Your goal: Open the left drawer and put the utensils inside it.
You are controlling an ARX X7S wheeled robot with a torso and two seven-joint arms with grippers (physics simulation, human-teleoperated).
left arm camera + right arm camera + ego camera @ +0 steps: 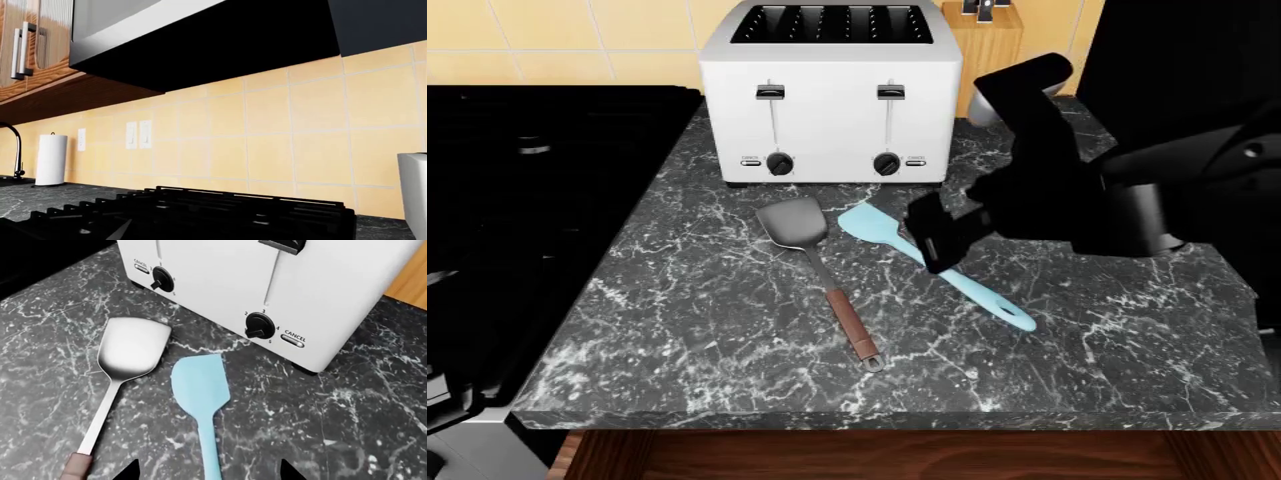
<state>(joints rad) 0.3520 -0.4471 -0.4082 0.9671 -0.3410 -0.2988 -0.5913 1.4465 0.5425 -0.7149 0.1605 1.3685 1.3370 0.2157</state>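
Hovering wide-open over blue spatula (934,264), R gripper (209,471) holds nothing; metal spatula (814,262) also on counter (694,330); drawer state, L gripper unseen.

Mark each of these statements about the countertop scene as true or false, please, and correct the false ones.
1. Both spatulas lie on the marble countertop in front of the toaster. True.
2. The light-blue spatula is held in the right gripper. False: it lies flat on the counter, with the gripper above its handle.
3. The metal spatula has a brown wooden handle. True.
4. The toaster's levers are pushed down. False: both sit at the top of their slots.
5. The two spatulas are crossed over each other. False: they lie side by side, apart.
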